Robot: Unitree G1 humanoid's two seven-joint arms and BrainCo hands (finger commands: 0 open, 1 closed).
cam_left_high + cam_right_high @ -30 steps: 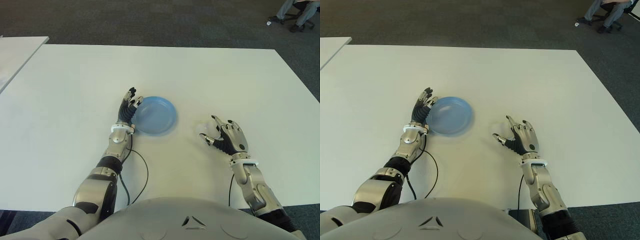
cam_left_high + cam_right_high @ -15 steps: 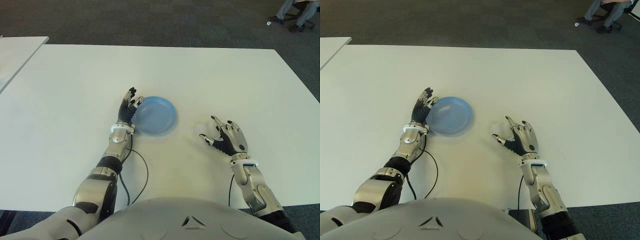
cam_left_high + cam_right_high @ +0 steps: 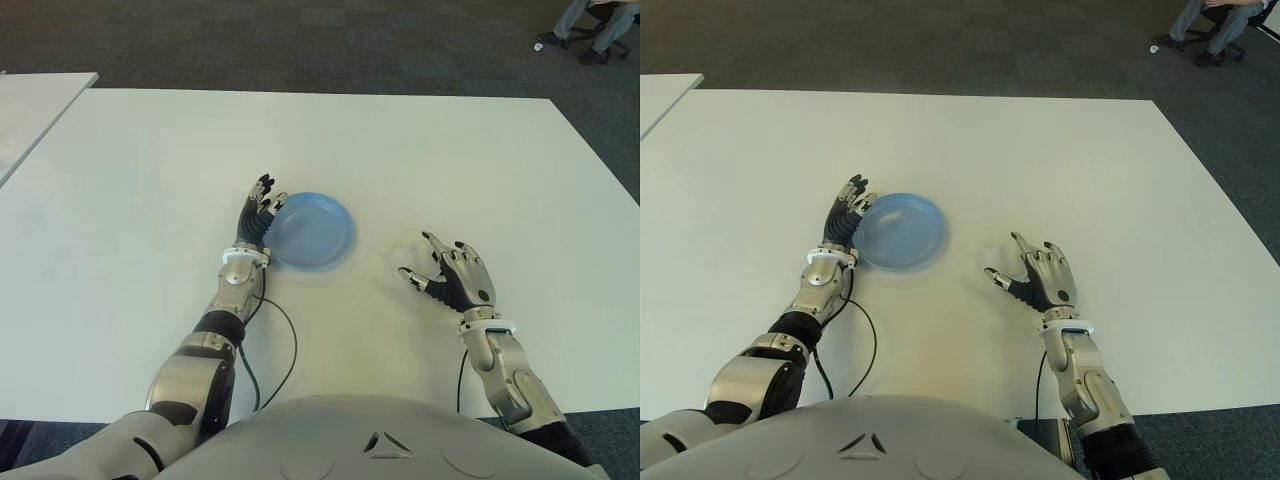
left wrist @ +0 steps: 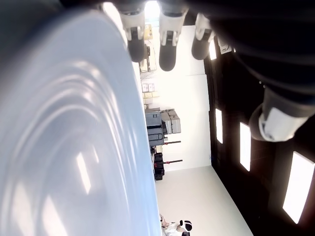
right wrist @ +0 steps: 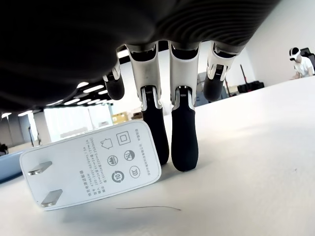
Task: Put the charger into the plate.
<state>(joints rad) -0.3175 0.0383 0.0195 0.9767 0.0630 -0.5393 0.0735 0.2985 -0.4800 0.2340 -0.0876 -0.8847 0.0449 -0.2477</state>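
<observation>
The charger, a flat white plastic block with two metal prongs, lies on the table toward its near edge, just beside the right hand. That hand's fingers are spread and hold nothing. Risk: the smooth casing may slide on the slick tabletop if the fingertips push instead of pinching. The round blue plate, glossy with a shallow rim, sits mid-table; the left hand shows at its left rim, fingers extended.
</observation>
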